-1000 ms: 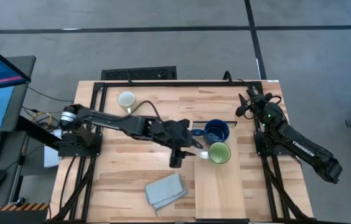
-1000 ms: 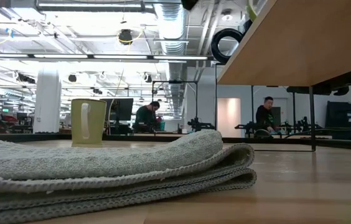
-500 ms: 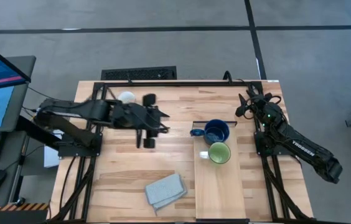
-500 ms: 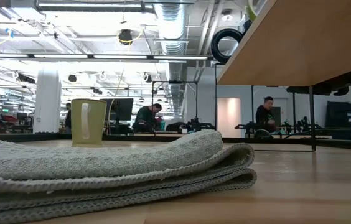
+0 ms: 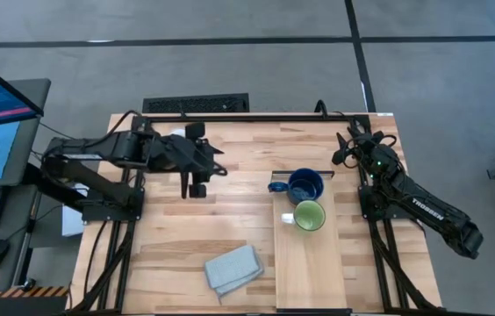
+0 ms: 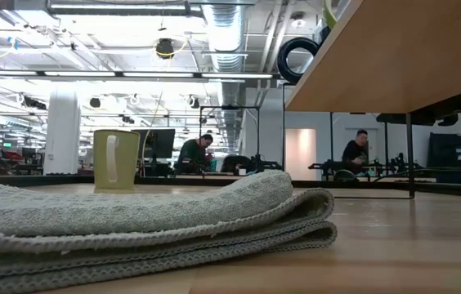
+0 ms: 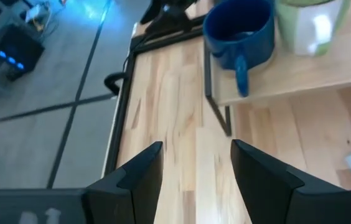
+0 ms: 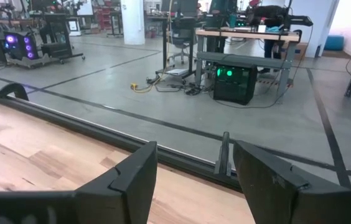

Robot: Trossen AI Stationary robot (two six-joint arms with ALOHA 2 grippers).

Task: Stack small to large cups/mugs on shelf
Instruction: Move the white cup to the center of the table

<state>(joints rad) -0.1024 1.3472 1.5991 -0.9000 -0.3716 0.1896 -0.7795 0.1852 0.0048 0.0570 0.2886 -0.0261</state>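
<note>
Now that the left gripper has pulled back empty and partly open toward the table's far-left corner, the light green mug stands beside the dark blue mug on the light-wood plank shelf; the cream mug is likely next. Right gripper waits open.

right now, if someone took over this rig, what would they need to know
Left pincer open and empty, near the table's back left.
Right pincer open and empty, parked at the back right corner.
Blue mug and green mug stand side by side on the shelf.
Cream mug stands on the table behind the folded cloth, hidden under the left arm from above.
Left: get the cream mug onto the shelf.
</note>
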